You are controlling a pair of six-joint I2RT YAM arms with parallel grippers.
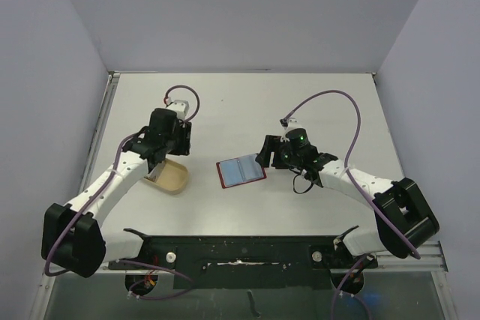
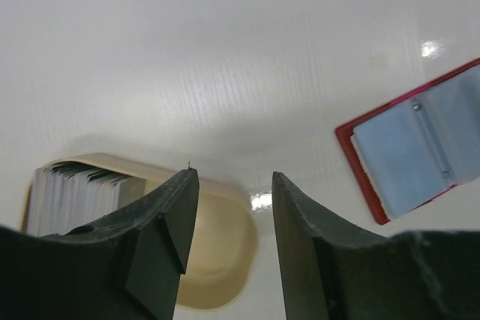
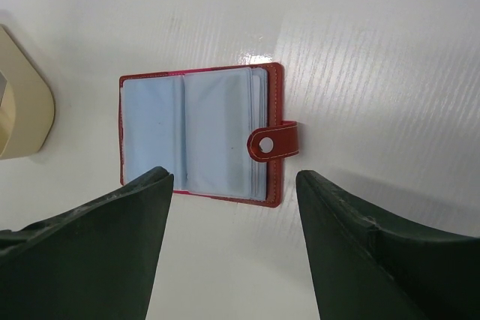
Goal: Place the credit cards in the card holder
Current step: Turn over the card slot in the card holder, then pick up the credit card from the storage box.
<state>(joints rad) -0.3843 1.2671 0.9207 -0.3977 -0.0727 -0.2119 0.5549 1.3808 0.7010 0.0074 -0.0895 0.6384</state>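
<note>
Left wrist view: the left gripper is seen parted and empty, poised over the tan dish. The credit cards are stacked in that dish, off to the left of the jaws. The right gripper is spread wide with nothing gripped, and the card holder lies open just ahead of it. A card pick is judged to be in hand: the left jaws must be shifted over the stack and closed on one card. Beyond, the white table is enclosed by pale walls.
</note>
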